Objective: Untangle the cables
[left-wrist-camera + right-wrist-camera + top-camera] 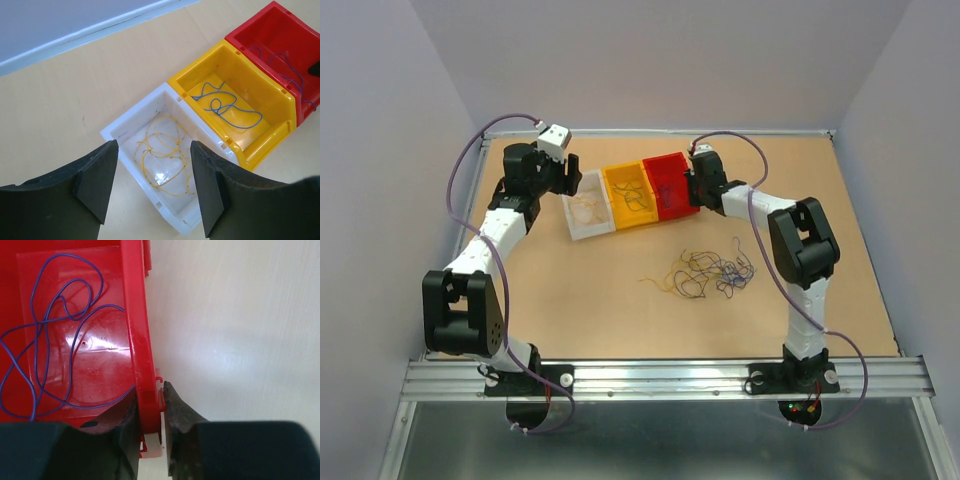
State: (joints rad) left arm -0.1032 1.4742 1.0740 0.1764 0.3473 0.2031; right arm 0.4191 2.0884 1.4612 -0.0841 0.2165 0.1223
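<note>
A loose tangle of thin cables (705,272) in yellow, blue and dark colours lies on the table between the arms. Three bins stand in a row at the back. The white bin (568,212) holds yellow wires (162,160). The yellow bin (638,225) holds a blue wire (225,107). The red bin (665,158) holds a blue-purple wire (50,325). My left gripper (152,185) is open and empty, hovering over the white bin's back-left corner. My right gripper (149,405) is shut on the red bin's right wall (135,315).
The bins touch each other side by side, slightly angled. The table's raised back edge (660,131) runs just behind them. Lilac arm cables (455,180) loop beside both arms. The metal rail (660,375) marks the near edge.
</note>
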